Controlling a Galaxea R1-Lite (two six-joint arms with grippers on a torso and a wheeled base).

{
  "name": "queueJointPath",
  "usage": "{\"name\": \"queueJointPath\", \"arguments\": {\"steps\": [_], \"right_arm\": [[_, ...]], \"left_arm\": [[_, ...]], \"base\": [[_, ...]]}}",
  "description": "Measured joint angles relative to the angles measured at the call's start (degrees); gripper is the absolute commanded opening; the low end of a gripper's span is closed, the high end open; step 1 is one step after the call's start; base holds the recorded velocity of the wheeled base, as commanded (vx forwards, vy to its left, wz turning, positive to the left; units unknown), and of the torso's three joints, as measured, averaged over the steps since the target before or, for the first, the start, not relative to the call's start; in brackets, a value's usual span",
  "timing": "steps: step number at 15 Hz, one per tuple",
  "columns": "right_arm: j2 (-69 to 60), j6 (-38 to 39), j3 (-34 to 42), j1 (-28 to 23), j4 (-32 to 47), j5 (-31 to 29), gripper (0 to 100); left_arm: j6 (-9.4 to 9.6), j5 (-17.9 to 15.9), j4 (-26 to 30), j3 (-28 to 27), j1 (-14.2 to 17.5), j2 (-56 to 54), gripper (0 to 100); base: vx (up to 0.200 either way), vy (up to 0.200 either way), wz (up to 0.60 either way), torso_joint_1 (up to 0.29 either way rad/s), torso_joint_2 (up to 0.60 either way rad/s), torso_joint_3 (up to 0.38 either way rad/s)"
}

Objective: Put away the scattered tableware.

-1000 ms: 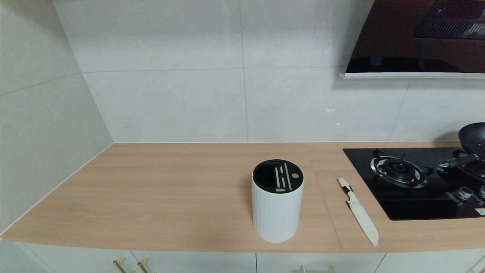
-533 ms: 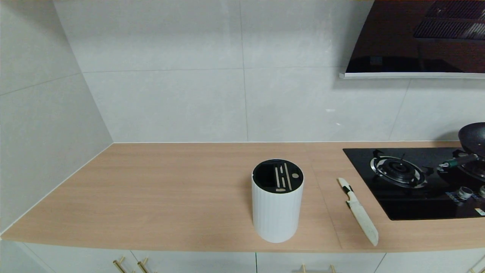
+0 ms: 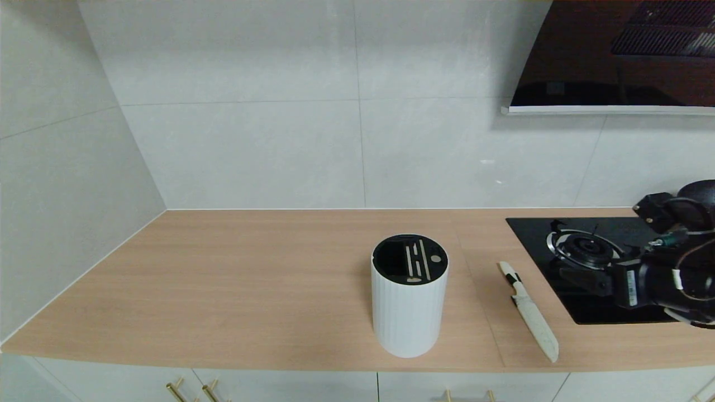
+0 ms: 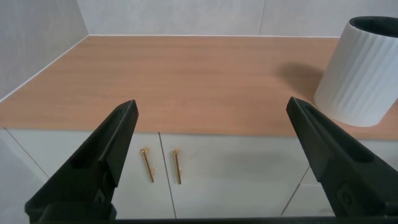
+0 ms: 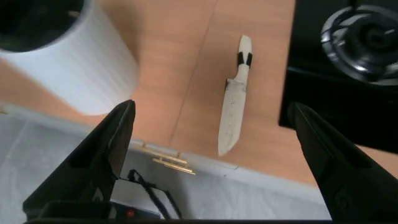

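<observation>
A white knife (image 3: 528,312) with a black band on its handle lies flat on the wooden counter (image 3: 251,279), blade toward the front edge. It also shows in the right wrist view (image 5: 234,106). To its left stands a white ribbed knife holder (image 3: 409,296) with a black slotted top, which the wrist views catch as well (image 4: 364,71) (image 5: 68,56). My right gripper (image 3: 578,277) hovers open over the stove's front left corner, to the right of the knife and above it (image 5: 211,111). My left gripper (image 4: 211,104) is open and empty, low in front of the counter edge, left of the holder.
A black gas stove (image 3: 586,245) fills the counter's right end, with a dark wok (image 3: 701,192) behind my right arm. A range hood (image 3: 614,56) hangs above it. White cabinet doors with gold handles (image 4: 149,165) sit below the counter. Tiled walls close the back and left.
My right arm has come into the head view from the right and now covers part of the stove. The knife and holder have not moved.
</observation>
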Motion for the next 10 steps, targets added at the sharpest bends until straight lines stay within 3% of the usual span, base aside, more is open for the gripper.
{"name": "queueJointPath", "arguments": {"steps": [10], "right_arm": [[30.33, -0.28, -3.07, 0.05, -20.22, -5.61, 100]], "left_arm": [[0.0, 0.02, 0.0, 0.0, 0.0, 0.02, 100]], "base": [[0.0, 0.0, 0.0, 0.0, 0.0, 0.0]]}}
